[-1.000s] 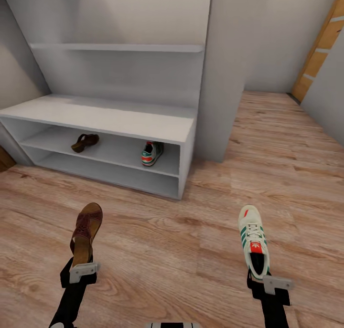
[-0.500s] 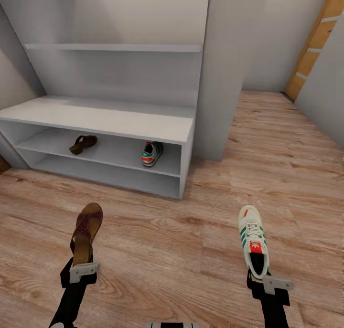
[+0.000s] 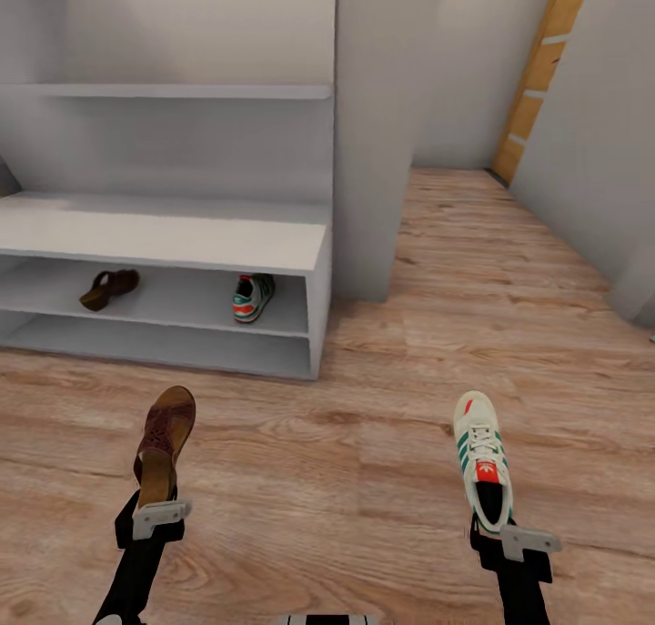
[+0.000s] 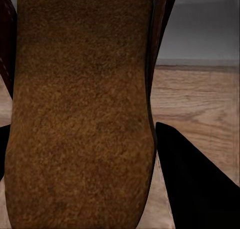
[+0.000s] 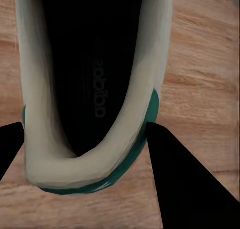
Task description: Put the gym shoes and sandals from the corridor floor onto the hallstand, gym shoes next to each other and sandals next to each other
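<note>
The pale hallstand (image 3: 182, 238) stands on the wood floor (image 3: 382, 443). On its upper open shelf lie a sandal (image 3: 109, 288), ahead of the left hand (image 3: 153, 507), and a gym shoe (image 3: 252, 297) well apart.

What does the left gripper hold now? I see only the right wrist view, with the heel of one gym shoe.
Observer: The left gripper is shut on a maroon sandal, gripped at the heel end.
Operator: Is anything already on the rack?
Observer: Yes. The other sandal and the other gym shoe sit on the upper open shelf of the hallstand, with a wide gap between them.
Operator: Where is the rack from my held shoe?
Observer: In the head view, the right gripper holds the gym shoe above the wooden floor, and the rack stands ahead and to the left.
</note>
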